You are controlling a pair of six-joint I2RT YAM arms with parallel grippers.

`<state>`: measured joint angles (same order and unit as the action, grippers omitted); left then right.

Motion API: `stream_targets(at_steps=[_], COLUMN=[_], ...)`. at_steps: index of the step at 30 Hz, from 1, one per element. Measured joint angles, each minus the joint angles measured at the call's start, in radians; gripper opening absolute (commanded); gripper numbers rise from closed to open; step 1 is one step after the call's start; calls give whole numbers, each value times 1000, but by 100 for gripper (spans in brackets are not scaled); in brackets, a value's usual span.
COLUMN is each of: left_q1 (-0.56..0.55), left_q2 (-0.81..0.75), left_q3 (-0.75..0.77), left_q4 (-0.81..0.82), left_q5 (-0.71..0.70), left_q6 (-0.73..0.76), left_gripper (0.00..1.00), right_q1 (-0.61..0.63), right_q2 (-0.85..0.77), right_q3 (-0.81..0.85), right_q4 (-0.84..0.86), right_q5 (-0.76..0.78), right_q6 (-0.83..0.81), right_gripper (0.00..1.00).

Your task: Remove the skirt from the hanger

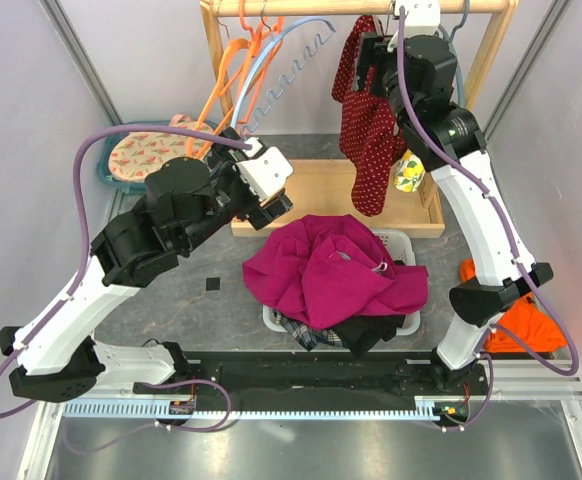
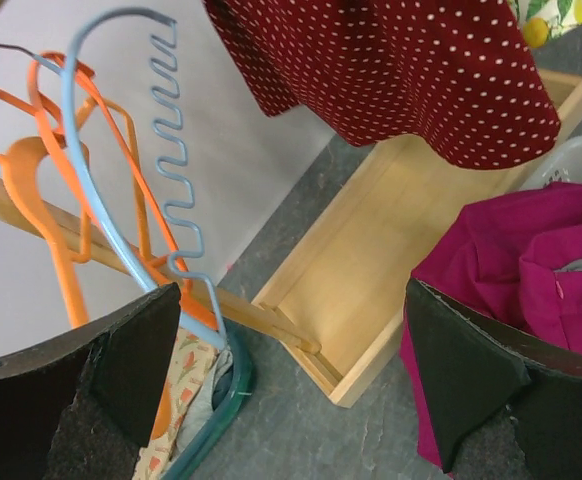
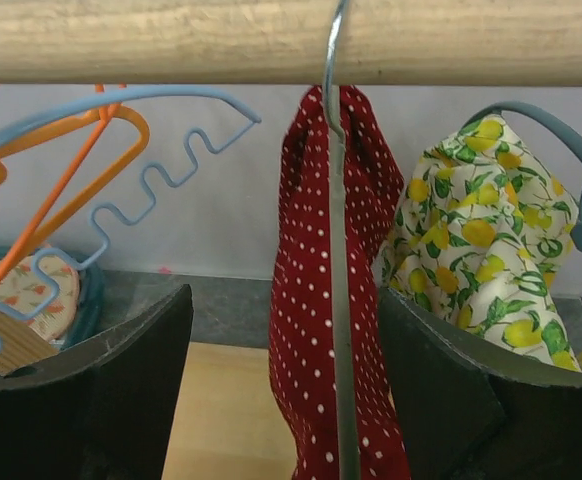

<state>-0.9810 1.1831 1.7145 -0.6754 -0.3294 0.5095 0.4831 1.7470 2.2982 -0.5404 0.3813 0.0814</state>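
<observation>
Right gripper [image 3: 286, 305] up at the wooden rail [image 3: 171, 40], jaws apart, nothing pinched. I have them straddling the red dotted skirt [image 3: 303, 340] and its wire hanger [image 3: 337, 210], ready to close on the fabric just under the hook. Skirt hangs from the rail, beside a lemon-print garment [image 3: 471, 230]. Left gripper [image 2: 291, 300] fully spread, empty, held up near the spare hangers [image 2: 101, 180], out of the way
</observation>
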Motion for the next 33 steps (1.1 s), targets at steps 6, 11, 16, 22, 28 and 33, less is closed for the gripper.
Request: stream_targets(at_steps=[6,11,16,22,28,33], left_q1=[0,0,0,0,0,3], left_q2=[-4,-10,-17,-28,-38,-52], left_q3=[-6,-8,-17,-19,-20,-31], left_q4=[-2,-2,-2,-2,-2,-2], left_q5=[0,0,0,0,0,0], left_q6=[-5,-5,-5,-5,-5,-5], left_gripper=[100,100,100,100,100,99], right_q1=[-10,-10,-10,-10,-10,-10], right_q2=[-9,-37,-45,-46,-46,-46], right_q3=[-11,-35,-60,-90,-100,-100], right_q4=[-22,-23,-22,-23,-49,-72], right_q5=[21,29,47,66,65,58], right_q6=[-6,-8,-24,-45,-41,-21], right_gripper=[71,72,73,64,45,6])
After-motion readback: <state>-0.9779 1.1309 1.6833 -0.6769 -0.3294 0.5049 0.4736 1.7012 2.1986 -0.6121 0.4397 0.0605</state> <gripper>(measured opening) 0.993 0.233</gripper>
